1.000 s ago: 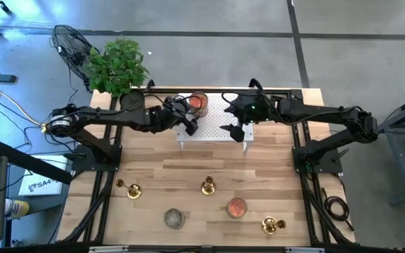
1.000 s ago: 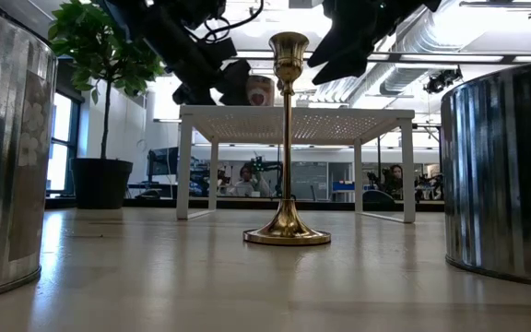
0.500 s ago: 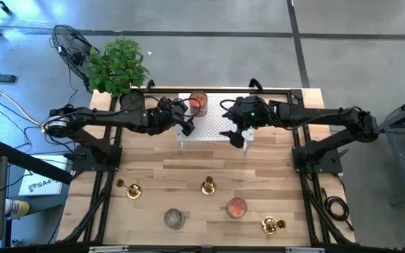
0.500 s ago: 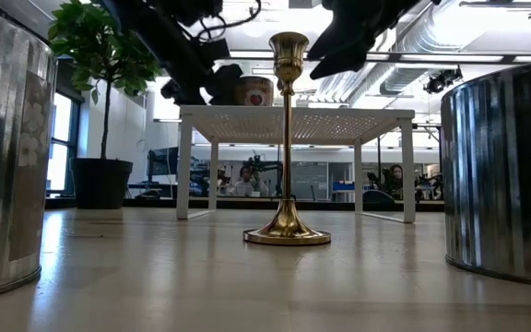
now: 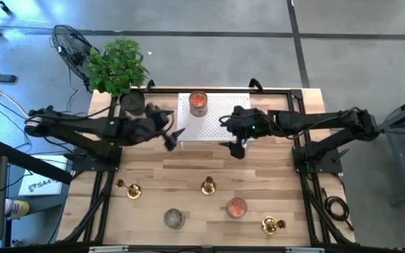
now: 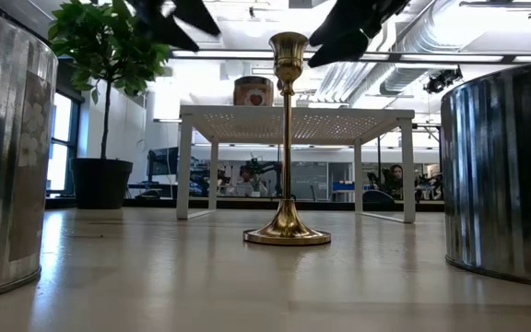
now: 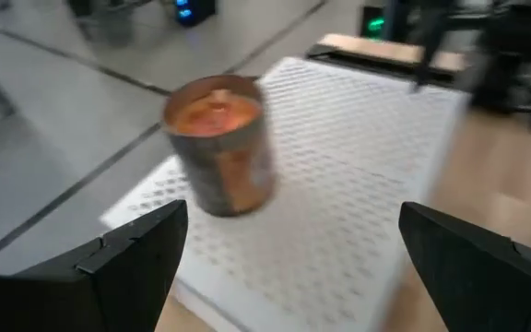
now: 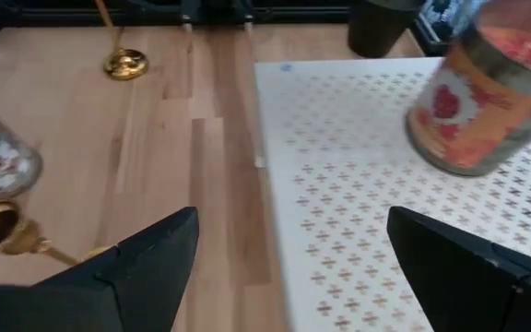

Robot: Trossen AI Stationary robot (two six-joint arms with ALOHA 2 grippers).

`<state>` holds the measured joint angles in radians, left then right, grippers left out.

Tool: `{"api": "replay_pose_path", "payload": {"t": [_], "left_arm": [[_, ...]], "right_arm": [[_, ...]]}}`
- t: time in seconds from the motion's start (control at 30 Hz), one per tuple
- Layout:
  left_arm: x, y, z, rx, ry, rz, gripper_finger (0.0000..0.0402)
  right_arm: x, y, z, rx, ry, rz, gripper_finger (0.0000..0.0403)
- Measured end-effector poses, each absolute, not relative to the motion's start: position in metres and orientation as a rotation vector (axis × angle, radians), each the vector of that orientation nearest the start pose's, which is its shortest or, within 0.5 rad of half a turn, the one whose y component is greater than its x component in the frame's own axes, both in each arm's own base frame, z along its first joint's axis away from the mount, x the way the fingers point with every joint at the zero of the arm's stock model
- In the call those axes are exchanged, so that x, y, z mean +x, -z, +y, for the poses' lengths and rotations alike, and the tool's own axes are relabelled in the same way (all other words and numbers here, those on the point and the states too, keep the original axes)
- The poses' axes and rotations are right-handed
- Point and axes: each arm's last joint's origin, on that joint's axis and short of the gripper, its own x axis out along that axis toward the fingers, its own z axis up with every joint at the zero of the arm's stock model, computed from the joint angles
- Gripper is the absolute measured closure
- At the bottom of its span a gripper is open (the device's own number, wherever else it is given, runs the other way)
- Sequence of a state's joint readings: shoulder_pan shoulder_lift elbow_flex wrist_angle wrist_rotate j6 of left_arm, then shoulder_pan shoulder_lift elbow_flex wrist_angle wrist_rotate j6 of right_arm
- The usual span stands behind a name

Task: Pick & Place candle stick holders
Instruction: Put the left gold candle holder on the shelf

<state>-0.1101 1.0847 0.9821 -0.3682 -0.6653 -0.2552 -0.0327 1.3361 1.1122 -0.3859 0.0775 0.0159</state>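
Grey concrete floor surrounds a light wood table [image 5: 188, 176], w/ a potted plant [image 5: 117, 65] and a fan [image 5: 71, 43] off its 11 o'clock corner. White perforated shelf [image 5: 220, 116] sits at the table's 12 o'clock edge; a glass jar candle [image 5: 198, 102] w/ orange-red wax stands on the shelf's left part, nothing touching it.

Left gripper [image 5: 171, 138] hangs just off the shelf's left edge, at about 9 o'clock from it, fingers spread apart, empty. In the left wrist view the jar shows ahead between the two dark fingers [image 7: 127, 258], clear of both. Right gripper [image 5: 233, 145] hovers over the shelf's front edge, right of centre, fingers also apart, holding nothing.

Candle stick holders all stay on the wood, well apart from both grippers: one [image 5: 207, 186] upright near table centre, one [image 5: 132, 190] at 9 o'clock from it, another [image 5: 271, 225] at the 5 o'clock corner. Low view shows the centre one [image 6: 288, 138] standing straight in front of the shelf.

Second jar candle [image 5: 236, 207] sits at 5 o'clock from the centre holder; a grey tin [image 5: 174, 218] at 7 o'clock from it.
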Motion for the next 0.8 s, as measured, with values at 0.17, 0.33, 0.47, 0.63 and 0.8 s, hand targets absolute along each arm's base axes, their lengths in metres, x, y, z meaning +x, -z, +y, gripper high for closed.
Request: {"api": "replay_pose_path", "payload": {"t": [0.17, 0.33, 0.47, 0.63, 0.8], "left_arm": [[0.198, -0.336, -0.032, -0.118, -0.48, 0.396, 0.0015], [0.18, -0.337, -0.049, -0.13, -0.39, 0.429, 0.0015], [0.168, -0.341, -0.06, -0.119, -0.33, 0.409, 0.0015], [0.155, -0.344, -0.065, -0.105, -0.318, 0.386, 0.0015], [0.145, -0.344, -0.066, -0.092, -0.358, 0.374, 0.0015]], "right_arm": [[0.29, -0.309, 0.008, -0.018, 0.062, 0.607, 0.0057], [0.289, -0.309, 0.027, -0.053, 0.053, 0.603, 0.0057], [0.287, -0.309, 0.04, -0.04, 0.039, 0.599, 0.0057], [0.284, -0.31, 0.055, -0.061, 0.035, 0.592, 0.0057], [0.283, -0.311, 0.065, -0.083, 0.088, 0.565, 0.0057]]}}
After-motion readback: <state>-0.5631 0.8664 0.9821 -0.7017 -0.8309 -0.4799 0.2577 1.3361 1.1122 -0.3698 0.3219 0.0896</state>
